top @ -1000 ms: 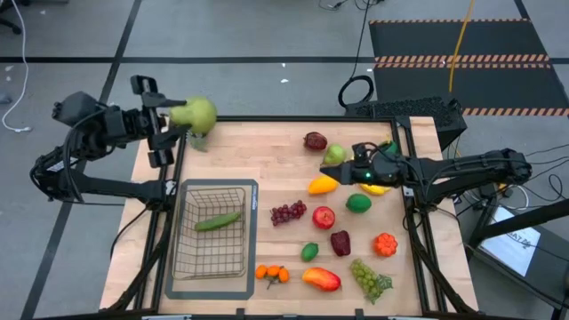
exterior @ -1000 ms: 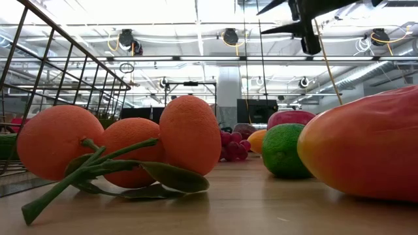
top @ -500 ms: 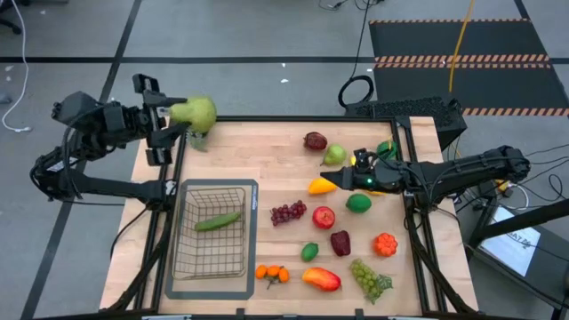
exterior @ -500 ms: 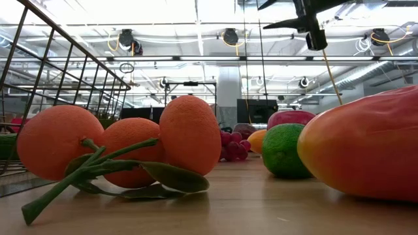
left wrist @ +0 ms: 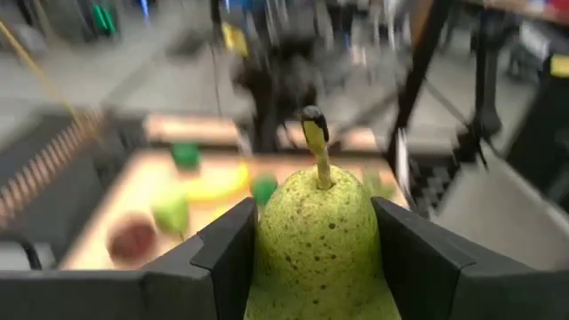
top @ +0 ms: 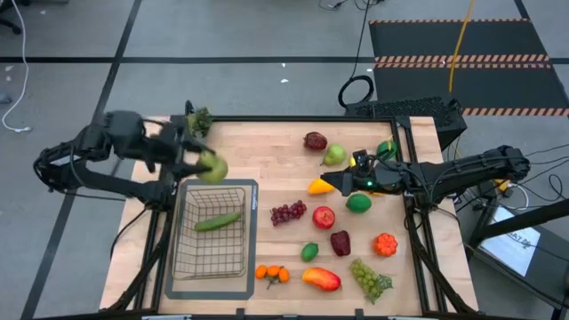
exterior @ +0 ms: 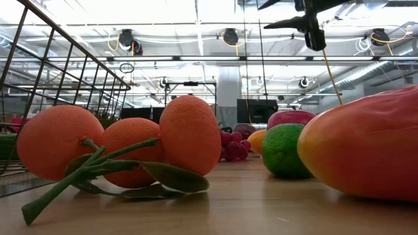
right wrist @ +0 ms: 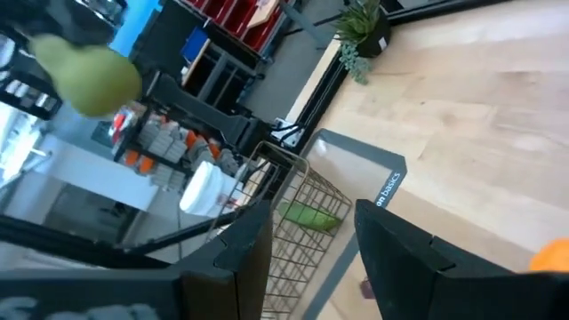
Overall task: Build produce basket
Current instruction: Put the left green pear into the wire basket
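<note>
Gripping a green pear (top: pixel 212 166) (stem up), left gripper (top: pixel 197 162) hangs just beyond the basket (top: pixel 211 230)

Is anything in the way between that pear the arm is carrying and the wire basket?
Nothing visible blocks it. The left gripper holds the pear at the basket's far edge. Inside lies only a cucumber, near the middle, with open mesh around it. The small potted sprig sits behind, out of the path.

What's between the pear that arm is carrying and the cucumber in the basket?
High view: only the basket's far rim and bare mesh separate the pear from the cucumber.
</note>
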